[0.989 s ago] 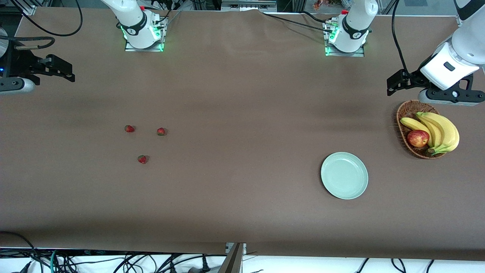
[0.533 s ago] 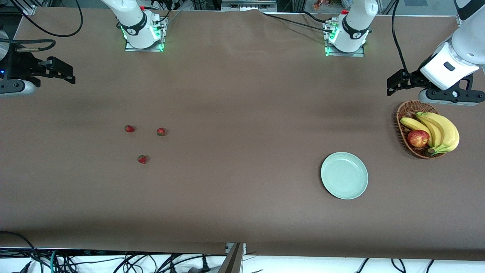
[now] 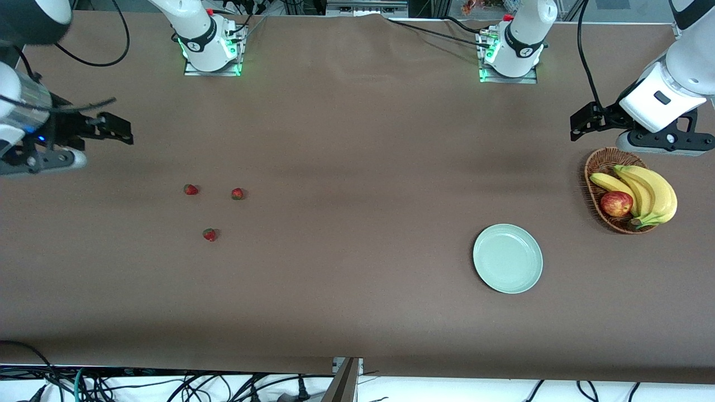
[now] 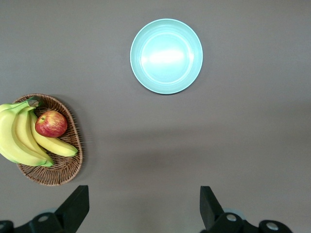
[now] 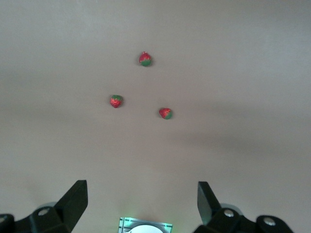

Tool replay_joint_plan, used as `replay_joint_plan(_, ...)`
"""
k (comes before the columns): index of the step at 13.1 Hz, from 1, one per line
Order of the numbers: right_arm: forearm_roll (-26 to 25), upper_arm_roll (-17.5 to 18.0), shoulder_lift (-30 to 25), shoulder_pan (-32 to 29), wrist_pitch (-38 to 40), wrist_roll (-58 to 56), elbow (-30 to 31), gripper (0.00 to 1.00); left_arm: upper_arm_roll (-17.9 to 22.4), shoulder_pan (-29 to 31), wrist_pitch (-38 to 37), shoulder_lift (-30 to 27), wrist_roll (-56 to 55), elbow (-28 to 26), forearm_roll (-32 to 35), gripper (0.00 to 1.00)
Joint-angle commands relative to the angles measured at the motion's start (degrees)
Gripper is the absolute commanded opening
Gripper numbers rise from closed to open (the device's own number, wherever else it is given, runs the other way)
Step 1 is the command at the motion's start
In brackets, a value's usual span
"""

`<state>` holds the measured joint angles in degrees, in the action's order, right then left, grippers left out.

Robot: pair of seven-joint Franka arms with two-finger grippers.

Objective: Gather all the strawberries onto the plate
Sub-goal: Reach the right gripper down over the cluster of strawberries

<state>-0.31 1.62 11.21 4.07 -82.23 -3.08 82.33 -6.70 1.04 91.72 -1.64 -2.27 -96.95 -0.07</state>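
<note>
Three small red strawberries [image 3: 191, 190] [image 3: 237, 194] [image 3: 209, 234] lie apart from one another on the brown table, toward the right arm's end. The right wrist view shows all three strawberries [image 5: 145, 59] [image 5: 116, 101] [image 5: 165, 113]. My right gripper [image 3: 117, 131] [image 5: 141, 194] hangs open and empty over bare table beside them. The pale mint-green plate [image 3: 508, 258] [image 4: 166, 56] sits with nothing on it toward the left arm's end. My left gripper [image 3: 582, 121] [image 4: 144, 196] waits open and empty over the table next to the basket.
A brown wicker basket [image 3: 595, 167] [image 4: 63, 170] with bananas [image 3: 651, 192] [image 4: 19, 141] and a red apple [image 3: 616, 204] [image 4: 51, 124] stands at the left arm's end. The two arm bases [image 3: 211, 53] [image 3: 508, 58] stand along the table's edge farthest from the front camera.
My right arm has swung in over the table toward the strawberries, still open. The left arm, the strawberries and the plate have not moved.
</note>
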Motion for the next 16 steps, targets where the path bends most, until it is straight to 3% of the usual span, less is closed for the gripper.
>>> replay_joint_plan(1,1.18,0.14,5.47,0.59,-1.08,-0.61,-1.38,1.0,-0.06,-0.16,-0.75,0.15,0.69,1.15,0.94,1.0)
replay_joint_plan(6,1.19,0.14,13.03,3.66,-8.54,0.27,0.89,1.0,-0.06,-0.16,-0.75,0.15,0.69,1.15,0.94,1.0)
replay_joint_plan(13,1.72,0.23,17.96,5.77,-36.12,9.22,18.8,1.0,-0.06,-0.16,-0.67,0.15,0.78,1.15,0.94,1.0)
replay_joint_plan(16,1.72,0.58,18.06,6.92,-39.85,11.34,22.87,1.0,-0.06,-0.16,-0.75,0.15,0.78,1.15,0.94,1.0)
